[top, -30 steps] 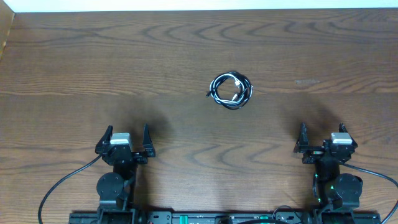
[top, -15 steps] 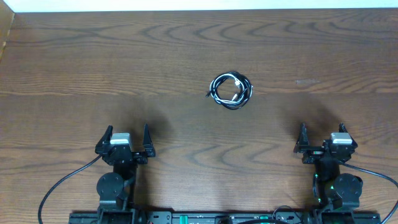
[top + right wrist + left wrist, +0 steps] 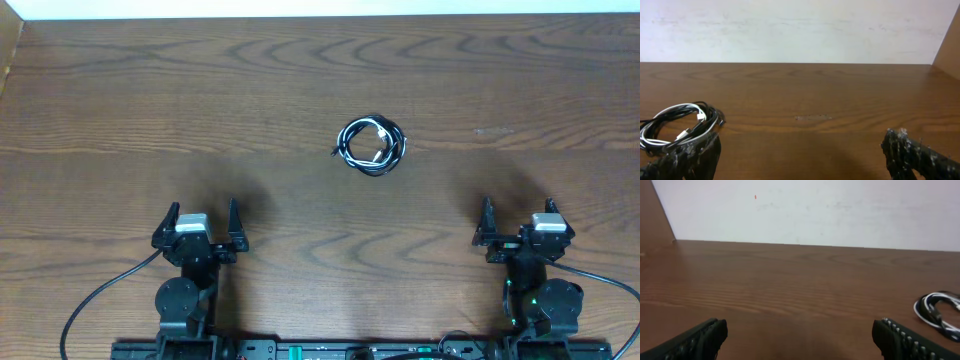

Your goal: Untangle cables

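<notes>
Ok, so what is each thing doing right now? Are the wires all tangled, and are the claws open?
cables: black and white, coiled together in one tangled bundle on the table, nothing touching them.
left gripper: open, empty, apart from the cables.
right gripper: open, empty, apart from the cables.

A lab bench: bare wooden table (image 3: 200,100), plain white wall (image 3: 840,210).
</notes>
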